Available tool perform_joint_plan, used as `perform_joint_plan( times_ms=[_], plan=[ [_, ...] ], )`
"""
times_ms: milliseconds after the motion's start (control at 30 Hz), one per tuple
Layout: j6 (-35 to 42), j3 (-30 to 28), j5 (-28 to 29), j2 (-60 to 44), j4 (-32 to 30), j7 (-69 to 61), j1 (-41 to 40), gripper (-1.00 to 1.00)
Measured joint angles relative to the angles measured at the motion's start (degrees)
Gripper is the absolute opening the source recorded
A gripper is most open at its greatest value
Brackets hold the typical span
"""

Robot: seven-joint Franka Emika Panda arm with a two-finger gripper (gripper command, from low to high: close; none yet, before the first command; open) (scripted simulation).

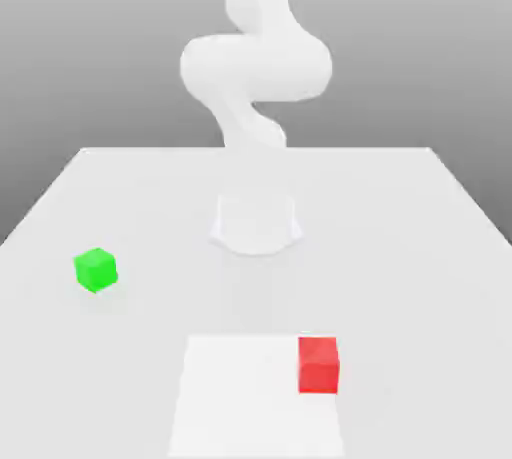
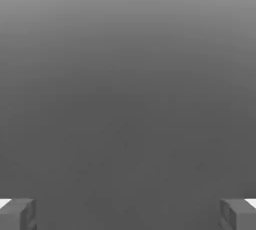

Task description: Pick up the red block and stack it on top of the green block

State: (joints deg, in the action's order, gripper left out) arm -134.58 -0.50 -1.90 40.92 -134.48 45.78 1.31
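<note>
The red block is a small bright red cube near the table's front, toward the exterior view's right, at the edge of a brighter white rectangle. The green block is a cube of the same size. It stands alone on the table toward the exterior view's left, farther back and well apart from the red one. In the hand view my gripper is open. Its two grey fingertips stand far apart, with nothing between them and plain grey background beyond.
The white arm rises from its round base at the table's middle back and bends upward out of the picture. The pale table spreads wide around both blocks, its far edge behind the base.
</note>
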Motion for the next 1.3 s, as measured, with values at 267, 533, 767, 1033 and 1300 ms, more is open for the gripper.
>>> perform_joint_plan(
  times_ms=[267, 533, 767, 1033, 1300],
  plan=[
    [-9.7, 0.7, -5.28, -17.6, -9.24, 0.8, 3.94, 0.0],
    [-19.4, 4.36, -4.31, -34.15, -18.27, 5.97, 5.41, 0.0],
    [-29.47, 3.37, 3.49, -48.19, -22.06, 13.76, 7.25, 0.0],
    [-35.78, 2.25, 4.6, -55.61, -21.13, 14.69, 8.09, -1.0],
    [-27.99, 3.19, 3.11, -46.47, -22.44, 13.57, 7.54, -1.0]
  ],
)
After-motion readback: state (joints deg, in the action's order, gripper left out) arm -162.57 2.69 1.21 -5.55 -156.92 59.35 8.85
